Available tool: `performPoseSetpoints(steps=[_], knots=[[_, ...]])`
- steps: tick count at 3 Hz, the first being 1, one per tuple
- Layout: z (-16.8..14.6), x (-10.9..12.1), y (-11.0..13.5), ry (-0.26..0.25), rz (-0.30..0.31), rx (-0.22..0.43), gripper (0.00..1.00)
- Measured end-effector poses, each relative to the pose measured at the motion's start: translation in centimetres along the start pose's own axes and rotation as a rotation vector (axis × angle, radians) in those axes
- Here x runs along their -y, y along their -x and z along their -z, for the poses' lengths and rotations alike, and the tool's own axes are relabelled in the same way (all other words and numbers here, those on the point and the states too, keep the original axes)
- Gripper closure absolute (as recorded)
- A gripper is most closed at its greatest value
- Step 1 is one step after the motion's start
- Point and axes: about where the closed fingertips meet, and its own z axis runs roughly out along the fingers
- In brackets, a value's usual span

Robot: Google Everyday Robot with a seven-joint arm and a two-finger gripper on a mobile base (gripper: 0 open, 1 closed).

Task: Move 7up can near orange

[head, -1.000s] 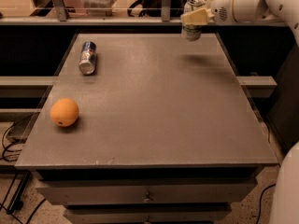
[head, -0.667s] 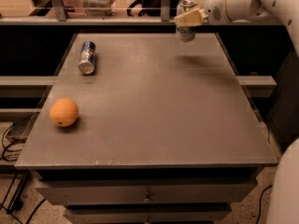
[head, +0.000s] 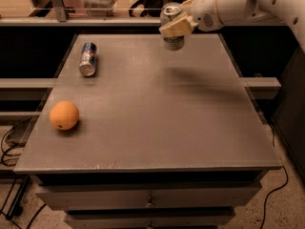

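Observation:
My gripper (head: 175, 26) is shut on the 7up can (head: 172, 28), a whitish-silver can with a silver top, and holds it upright in the air above the far middle of the grey table (head: 157, 123). The white arm reaches in from the upper right. The orange (head: 64, 115) lies on the table near its left edge, far to the left of and nearer than the can.
A blue-and-silver can (head: 88, 58) lies on its side at the table's far left. Drawers sit under the table top. A rail and shelving run behind the table. Cables lie on the floor at left and right.
The arm has carried the 7up can to the left along the far side of the table. The orange and the blue can have not moved.

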Motion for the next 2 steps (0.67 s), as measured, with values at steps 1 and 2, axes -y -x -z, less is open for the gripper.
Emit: performPoseSetpoints(steps=[1,2], knots=[[-0.6,-5.8,0.5,0.081,-0.014,0.046,1.0],[-1.9,-8.1,-0.6,0.13,-0.033,0.035,1.0]])
